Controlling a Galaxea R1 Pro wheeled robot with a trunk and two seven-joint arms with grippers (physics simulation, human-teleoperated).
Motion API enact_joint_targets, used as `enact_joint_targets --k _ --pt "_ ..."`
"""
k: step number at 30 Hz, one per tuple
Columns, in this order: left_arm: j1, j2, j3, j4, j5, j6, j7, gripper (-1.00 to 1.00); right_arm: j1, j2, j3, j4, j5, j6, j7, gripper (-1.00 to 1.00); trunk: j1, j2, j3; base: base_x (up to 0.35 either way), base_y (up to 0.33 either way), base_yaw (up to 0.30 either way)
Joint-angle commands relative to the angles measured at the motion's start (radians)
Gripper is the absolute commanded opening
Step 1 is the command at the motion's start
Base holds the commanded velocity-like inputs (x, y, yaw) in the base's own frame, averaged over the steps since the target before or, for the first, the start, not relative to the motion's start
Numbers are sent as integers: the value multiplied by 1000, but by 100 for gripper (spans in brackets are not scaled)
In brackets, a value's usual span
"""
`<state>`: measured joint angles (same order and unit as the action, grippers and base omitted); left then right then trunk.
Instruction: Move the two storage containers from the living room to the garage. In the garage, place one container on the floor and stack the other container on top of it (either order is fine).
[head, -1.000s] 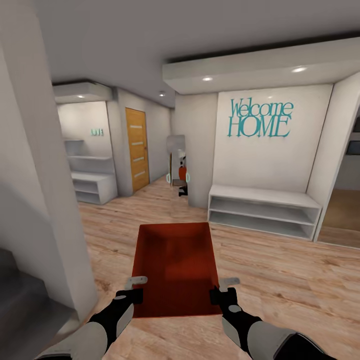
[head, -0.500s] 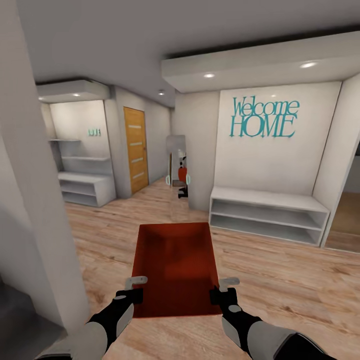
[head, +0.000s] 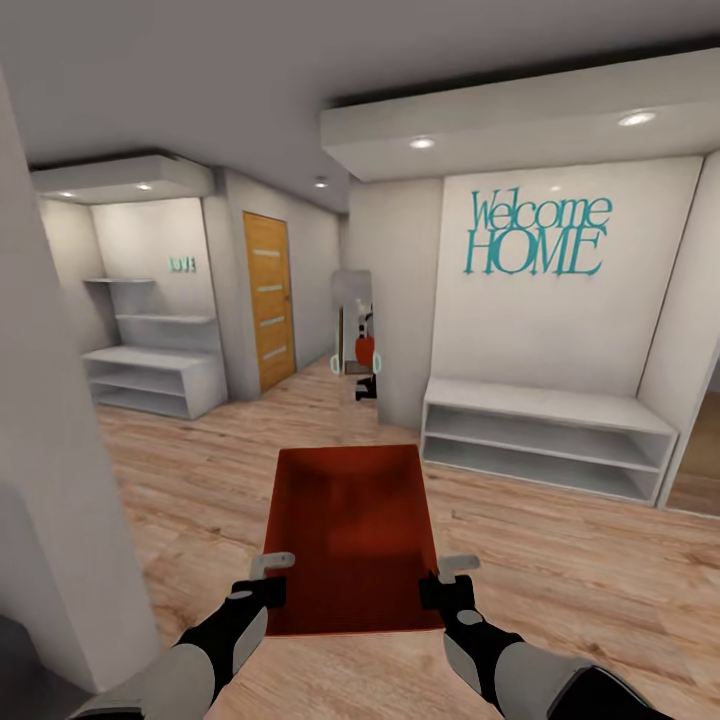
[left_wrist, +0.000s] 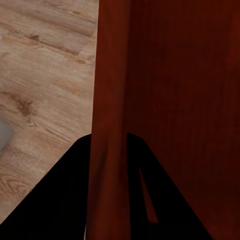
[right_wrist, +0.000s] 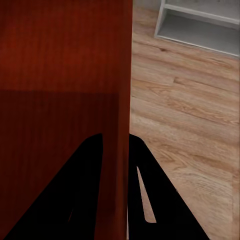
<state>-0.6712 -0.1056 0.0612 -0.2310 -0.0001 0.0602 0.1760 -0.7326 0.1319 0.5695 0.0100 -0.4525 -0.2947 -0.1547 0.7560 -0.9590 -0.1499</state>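
Evidently the job was only partly along: one orange-red storage bin (head: 352, 540) was held out at 12 o'clock from the robot, clear above the light wood plank floor (head: 560, 560), with the garage not yet reached and nothing yet stacked. The left end effector (head: 262, 590) pinched the bin's left wall, one finger on each side of it, and the right end effector (head: 448, 590) pinched the right wall likewise. Teal lettering (head: 537, 236) on the white wall at 1 o'clock read "Welcome HOME" above a low white shelf unit (head: 545, 438). A wooden door (head: 269, 300) stood at 11 o'clock; small teal writing (head: 182, 264) further left was unreadable.
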Motion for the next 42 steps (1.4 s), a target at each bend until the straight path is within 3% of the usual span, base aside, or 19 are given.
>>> enact_joint_targets --k 1,42 --pt "0 52 48 -4 40 7 6 -100 -1 0 -60 -2 6 -1 -2 -100 1 -1 -1 322 0 0" --pt "-1 52 48 -2 40 7 6 -100 -1 0 -60 -2 6 -1 -1 -100 1 -1 -1 322 0 0"
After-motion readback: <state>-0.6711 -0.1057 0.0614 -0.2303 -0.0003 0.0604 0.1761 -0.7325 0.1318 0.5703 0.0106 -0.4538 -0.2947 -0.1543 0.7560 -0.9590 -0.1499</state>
